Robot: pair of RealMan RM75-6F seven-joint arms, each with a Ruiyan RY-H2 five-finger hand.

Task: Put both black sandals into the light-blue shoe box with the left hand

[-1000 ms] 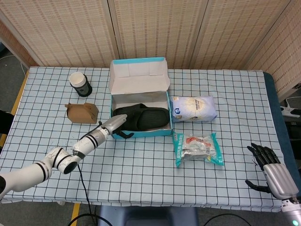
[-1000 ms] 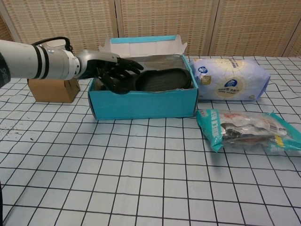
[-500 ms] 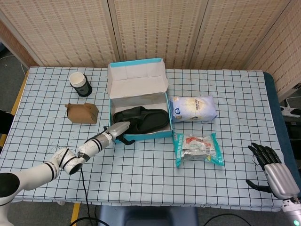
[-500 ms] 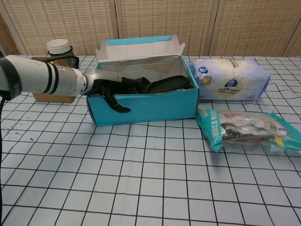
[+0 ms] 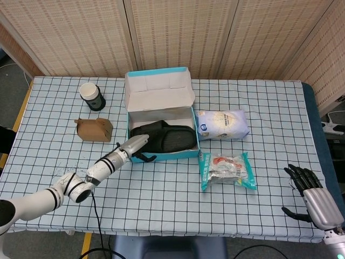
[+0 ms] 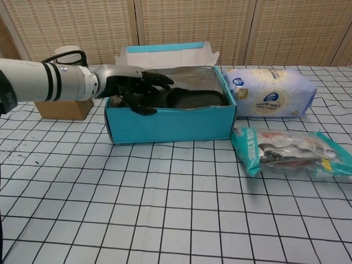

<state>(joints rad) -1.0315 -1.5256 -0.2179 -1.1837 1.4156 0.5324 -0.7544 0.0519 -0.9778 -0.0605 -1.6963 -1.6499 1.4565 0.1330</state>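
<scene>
Black sandals (image 5: 164, 136) lie inside the box (image 6: 165, 124), which sits toward the tabletop's far edge, lid up. The left hand (image 6: 137, 88) is at the box's left end, fingers draped over the near wall; whether it grips the sandal or merely touches it, I cannot tell. Right hand (image 5: 307, 186) rests near the right near corner, fingers apart, holding nothing.

Judgement: seating step. Press the sandal flat below the rim, release fully, then lift straight up so the fingers do not drag the box or the sandal out.

Count: box 1; sandals appear as one dark mass, individual pair not separable; cup (image 5: 91, 96) 1; brown carton (image 5: 94, 129) 1; white bag (image 5: 222, 124) 1; teal packet (image 5: 226, 170) 1.
</scene>
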